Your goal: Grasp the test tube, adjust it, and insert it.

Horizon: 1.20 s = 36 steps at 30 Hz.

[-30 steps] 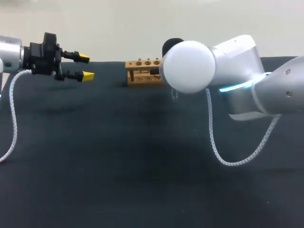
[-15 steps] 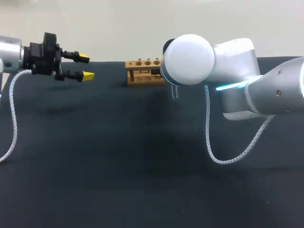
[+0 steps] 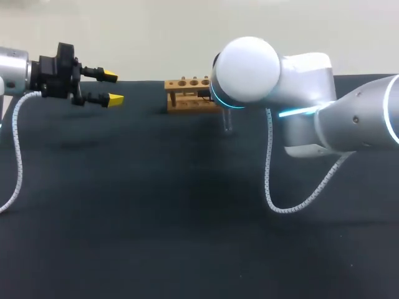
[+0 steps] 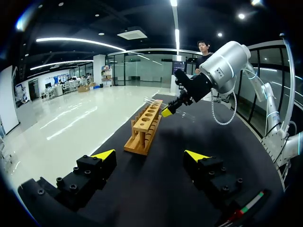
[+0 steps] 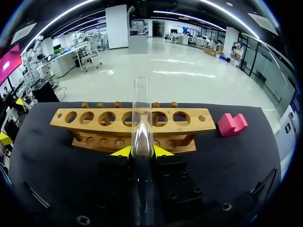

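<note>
The clear glass test tube (image 5: 141, 113) is held tilted between the yellow tips of my right gripper (image 5: 142, 151), which is shut on it. Just ahead of it is the wooden rack (image 5: 132, 124) with its row of holes, lying crosswise. In the head view the right arm (image 3: 299, 93) hides its gripper; only the tube's lower end (image 3: 227, 123) shows beside the rack (image 3: 187, 94). In the left wrist view, the tube (image 4: 150, 100) hangs over the rack's far end (image 4: 146, 127). My left gripper (image 3: 113, 88) hovers open and empty left of the rack.
A pink block (image 5: 232, 124) lies on the black table (image 3: 156, 205) beside the rack's end, ahead of the right gripper. The right arm's white cable (image 3: 269, 180) hangs down in a loop above the table.
My right arm has swung a little to the left, bringing the tube slightly closer to the rack. The left arm has kept still.
</note>
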{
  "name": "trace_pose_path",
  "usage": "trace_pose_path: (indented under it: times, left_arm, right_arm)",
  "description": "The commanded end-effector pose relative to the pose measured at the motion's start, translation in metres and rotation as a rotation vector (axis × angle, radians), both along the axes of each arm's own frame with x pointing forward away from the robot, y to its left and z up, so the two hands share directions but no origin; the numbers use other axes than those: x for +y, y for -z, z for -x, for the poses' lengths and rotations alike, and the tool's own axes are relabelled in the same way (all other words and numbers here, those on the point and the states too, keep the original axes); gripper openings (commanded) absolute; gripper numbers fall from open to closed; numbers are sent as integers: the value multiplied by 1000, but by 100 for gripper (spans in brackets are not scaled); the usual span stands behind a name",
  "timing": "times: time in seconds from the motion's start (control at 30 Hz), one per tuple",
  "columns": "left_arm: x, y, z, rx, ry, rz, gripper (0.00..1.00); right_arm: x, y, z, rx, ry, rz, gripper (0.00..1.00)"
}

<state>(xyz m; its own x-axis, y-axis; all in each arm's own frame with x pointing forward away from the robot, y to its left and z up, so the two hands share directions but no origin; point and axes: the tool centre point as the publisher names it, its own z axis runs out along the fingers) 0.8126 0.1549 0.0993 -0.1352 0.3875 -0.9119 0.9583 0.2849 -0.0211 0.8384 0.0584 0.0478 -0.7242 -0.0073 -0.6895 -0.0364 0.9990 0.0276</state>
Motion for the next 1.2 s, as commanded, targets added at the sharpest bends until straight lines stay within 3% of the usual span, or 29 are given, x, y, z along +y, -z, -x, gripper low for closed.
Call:
trace_pose_path:
  times: [0.03, 0.67, 1.2]
  left_arm:
    - [1, 1, 2, -6, -3, 2, 100]
    - [1, 1, 2, -6, -3, 2, 100]
    - [1, 1, 2, -6, -3, 2, 100]
  right_arm:
    - [0, 3, -2, 31, -3, -5, 0]
    - [-1, 16, -1, 152, -22, -14, 0]
    - [-5, 13, 9, 150, 15, -40, 0]
